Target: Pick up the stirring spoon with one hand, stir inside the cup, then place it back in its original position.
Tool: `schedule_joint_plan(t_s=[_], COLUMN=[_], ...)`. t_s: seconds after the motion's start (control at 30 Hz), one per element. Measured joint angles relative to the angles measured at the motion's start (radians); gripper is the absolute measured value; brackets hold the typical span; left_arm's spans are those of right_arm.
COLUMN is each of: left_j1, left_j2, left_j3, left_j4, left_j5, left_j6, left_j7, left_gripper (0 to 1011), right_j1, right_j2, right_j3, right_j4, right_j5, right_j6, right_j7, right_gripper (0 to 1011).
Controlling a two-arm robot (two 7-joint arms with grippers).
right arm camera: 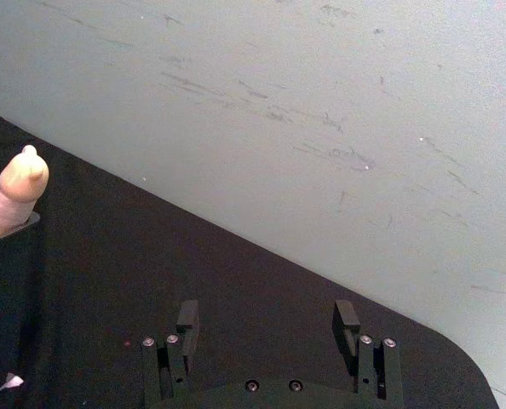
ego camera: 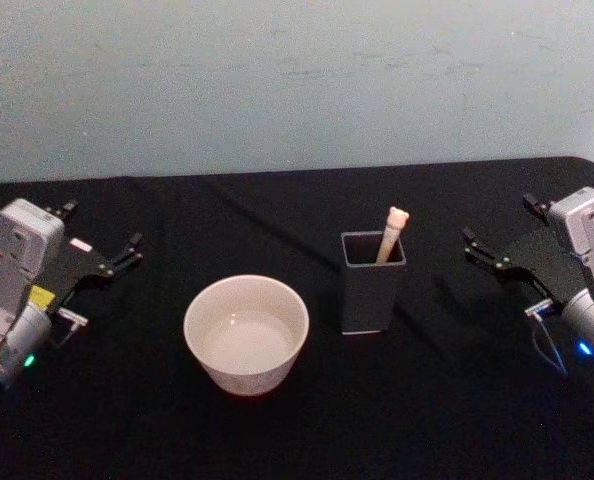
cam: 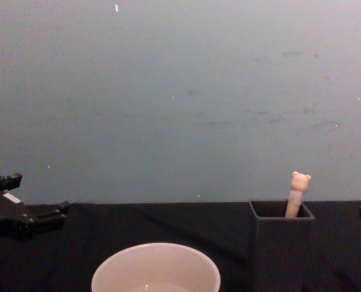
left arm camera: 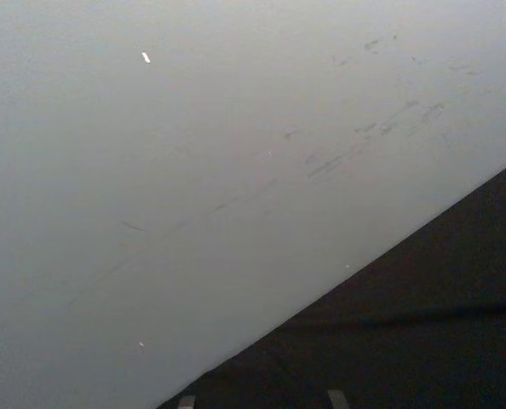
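Note:
The stirring spoon [ego camera: 391, 235] stands in the dark grey square holder [ego camera: 373, 282]. Its beige bear-head handle [cam: 298, 193] leans out of the top and its bowl is hidden inside. The cream-white cup [ego camera: 246, 335] sits to the left of the holder, wide and round [cam: 156, 271]. My right gripper [ego camera: 502, 222] hovers open to the right of the holder, well apart from it. In the right wrist view its fingers [right arm camera: 187, 322] stand spread, with the spoon handle [right arm camera: 19, 192] off to one side. My left gripper [ego camera: 102, 230] rests open at the table's left side [cam: 31, 196].
A black cloth covers the table [ego camera: 307, 430]. A pale grey-blue wall [ego camera: 297, 80] rises right behind the table's far edge. The table's far right corner [ego camera: 592, 165] is rounded. Open cloth lies between the cup and my left gripper.

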Motion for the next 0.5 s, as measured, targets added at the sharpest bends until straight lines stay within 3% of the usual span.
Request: schedule_joint_plan(t_s=[0.5], left_j1=[0.0], left_j2=[0.0], left_j3=[0.0], left_j4=[0.0], left_j5=[0.0], left_j6=[0.0], left_j7=[0.0], left_gripper=[1002], right_j1=[0.0], right_j2=[0.0], right_j3=[0.0], right_j4=[0.0], right_j5=[0.0], right_j6=[0.0], right_j7=[0.0], right_gripper=[1000])
